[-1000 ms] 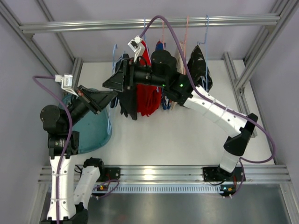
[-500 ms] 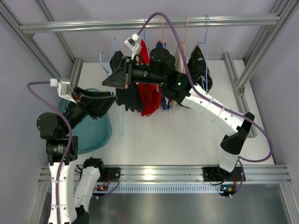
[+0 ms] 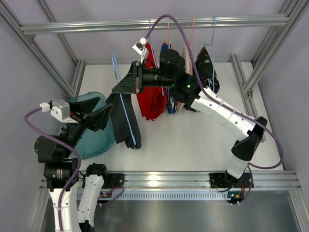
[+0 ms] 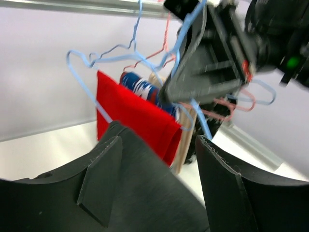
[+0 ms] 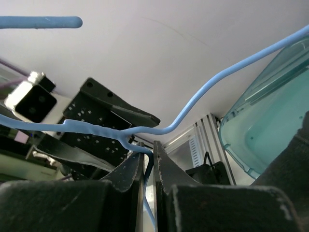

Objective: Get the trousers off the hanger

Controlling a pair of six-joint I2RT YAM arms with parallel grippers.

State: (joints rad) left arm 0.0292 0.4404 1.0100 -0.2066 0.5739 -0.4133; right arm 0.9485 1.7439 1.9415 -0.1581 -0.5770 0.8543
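Observation:
The black trousers (image 3: 123,133) hang long and slanted from a blue wire hanger (image 3: 127,113), left of the rail's other clothes. My right gripper (image 3: 118,89) is at the top of that hanger, shut on its blue wire (image 5: 193,104); the wire runs between the closed fingers of the right gripper (image 5: 148,157). My left gripper (image 3: 108,113) is open just left of the black trousers. In the left wrist view the black cloth (image 4: 145,193) lies beyond the gap of the left gripper (image 4: 159,145), with neither finger pressing on it. The red trousers (image 3: 150,99) (image 4: 130,111) stay draped on their own hanger.
A teal bin (image 3: 94,145) (image 5: 270,121) stands on the table under the left arm. More garments hang from the aluminium rail (image 3: 96,25): a blue-striped one (image 4: 140,87) and a black one (image 3: 205,67). Frame posts stand at both sides.
The left gripper has opened and drawn back down and left toward the bin. The right gripper has shut on the blue hanger. The black trousers now hang lower and longer.

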